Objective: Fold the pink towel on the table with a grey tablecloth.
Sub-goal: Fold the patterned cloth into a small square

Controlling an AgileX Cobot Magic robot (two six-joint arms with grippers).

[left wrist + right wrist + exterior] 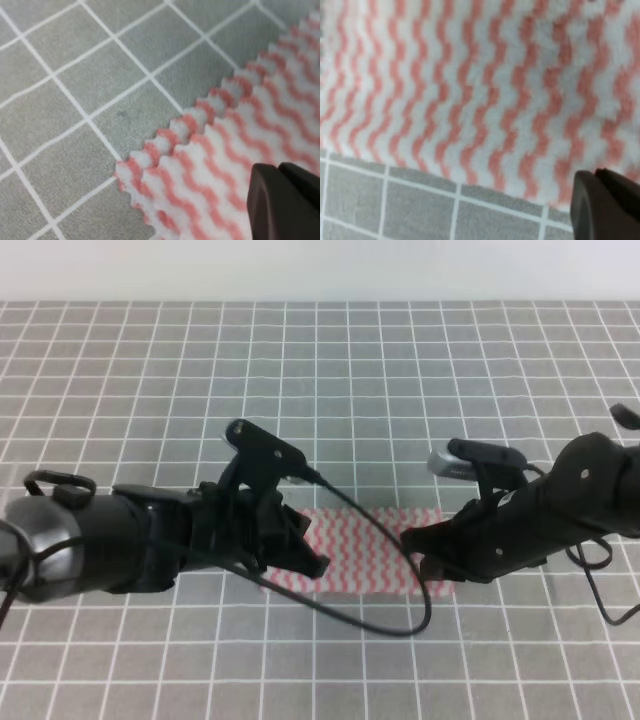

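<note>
Nearest the lens in both wrist views: a dark fingertip (280, 202) at lower right of the left wrist frame, another (602, 205) at lower right of the right wrist frame, each low over pink-and-white cloth. Cannot tell from any view how far either tool is parted, nor whether cloth is pinched.

Pink towel (365, 550) flat at centre of the overhead frame on the table with a grey tablecloth (320, 370), with the left gripper (300, 555) at its left end and the right gripper (425, 555) at its right end.

Likely trouble: taking only the thin zigzag edge and losing it on the lift; snagging the tablecloth too; uneven lift from the two ends, skewing the fold.

Overhead alone gives both arms and the towel's whole outline. Left wrist alone gives the towel's pinked corner, apparently doubled. Right wrist alone gives the weave and long edge close up.
</note>
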